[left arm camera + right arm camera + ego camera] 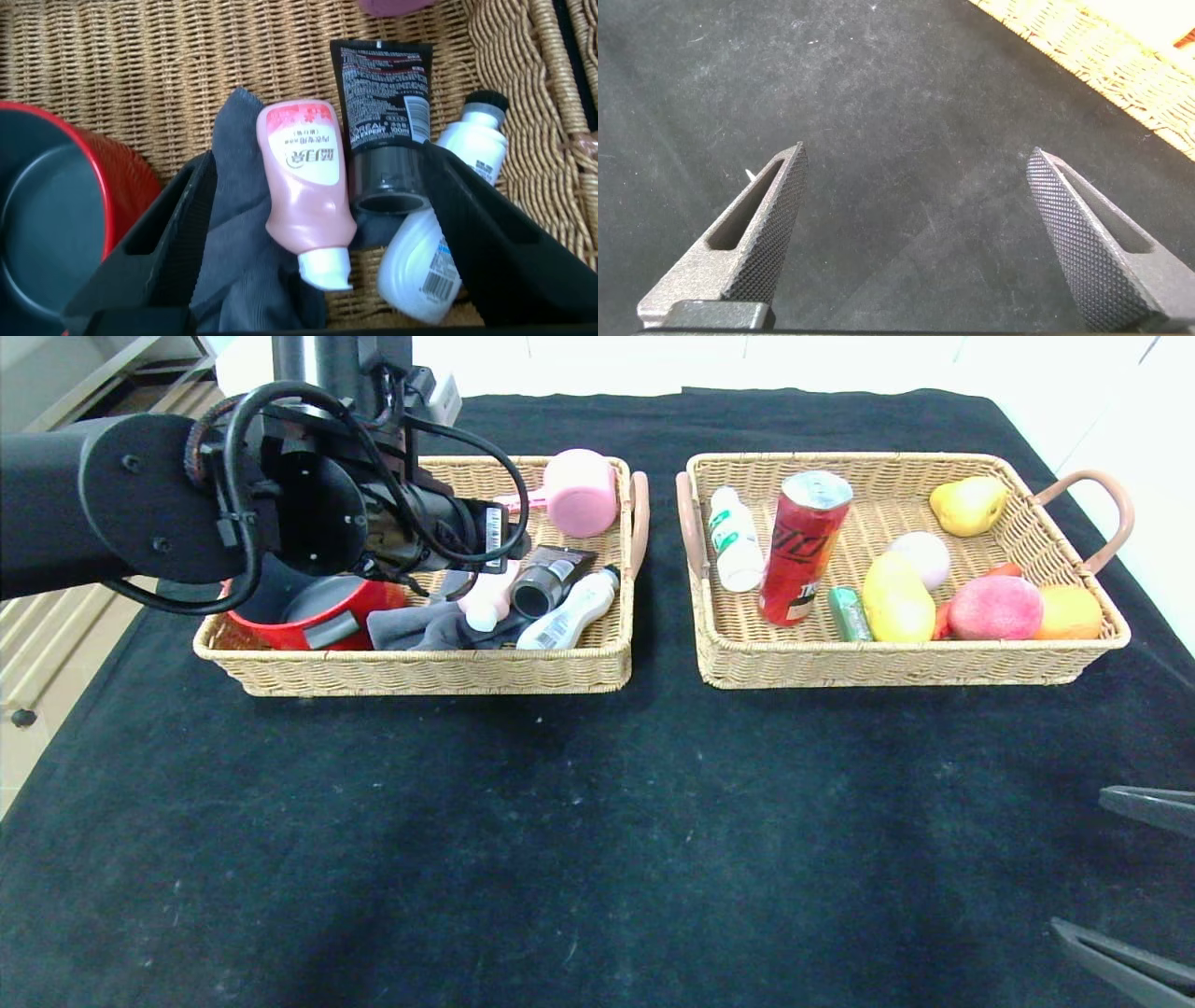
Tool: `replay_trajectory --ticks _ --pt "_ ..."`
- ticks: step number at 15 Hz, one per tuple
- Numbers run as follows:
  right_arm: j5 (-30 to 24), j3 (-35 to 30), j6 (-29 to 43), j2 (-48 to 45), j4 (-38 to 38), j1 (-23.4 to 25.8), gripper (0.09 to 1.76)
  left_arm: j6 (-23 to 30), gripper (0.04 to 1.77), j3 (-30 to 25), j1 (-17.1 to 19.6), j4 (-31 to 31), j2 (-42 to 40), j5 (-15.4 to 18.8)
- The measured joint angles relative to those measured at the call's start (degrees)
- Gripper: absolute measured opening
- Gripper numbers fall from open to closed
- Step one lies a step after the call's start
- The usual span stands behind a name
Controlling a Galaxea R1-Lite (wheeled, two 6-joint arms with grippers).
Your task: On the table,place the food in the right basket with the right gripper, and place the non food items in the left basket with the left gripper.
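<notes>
The pale pink squeeze tube (485, 602), the dark printed tube (551, 579) and the white curvy bottle (571, 611) lie together in the left basket (420, 672). My left gripper (318, 159) hovers open just above them. The pink tube (304, 177), dark tube (385, 112) and white bottle (439, 252) show between its fingers. The small white bottle (735, 537), red can (801, 549) and peach (994, 607) rest in the right basket (896, 663). My right gripper (1078, 859) is open and empty over the black table (597, 821) at the front right, as the right wrist view (917, 154) shows.
The left basket also holds a red bowl (317, 611), a grey cloth (420, 627) and a pink cup (581, 493). The right basket also holds a pear (969, 504), a yellow fruit (896, 597), an orange (1069, 611) and a small green item (848, 613).
</notes>
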State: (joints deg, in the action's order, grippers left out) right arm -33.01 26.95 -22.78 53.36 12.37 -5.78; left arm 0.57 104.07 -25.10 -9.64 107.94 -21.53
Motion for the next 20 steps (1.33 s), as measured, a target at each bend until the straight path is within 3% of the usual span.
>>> replay_trajectory --ticks 4,11,15,20 --pt "0.0 0.3 0.1 0.0 0.0 0.1 1.71 0.2 1.63 -8.9 -1.4 0.1 -6.1 0.1" --pt "0.0 0.3 0.1 0.3 0.0 0.2 1.71 3.4 1.68 -35.5 -2.9 1.4 -27.1 0.0" --pt "0.2 0.3 0.2 1.4 0.0 0.2 1.71 3.1 1.69 -50.5 -0.7 6.4 -41.5 0.1" --pt "0.2 0.3 1.2 2.6 0.0 0.0 1.71 2.1 1.7 -62.5 4.4 7.1 -57.1 0.3"
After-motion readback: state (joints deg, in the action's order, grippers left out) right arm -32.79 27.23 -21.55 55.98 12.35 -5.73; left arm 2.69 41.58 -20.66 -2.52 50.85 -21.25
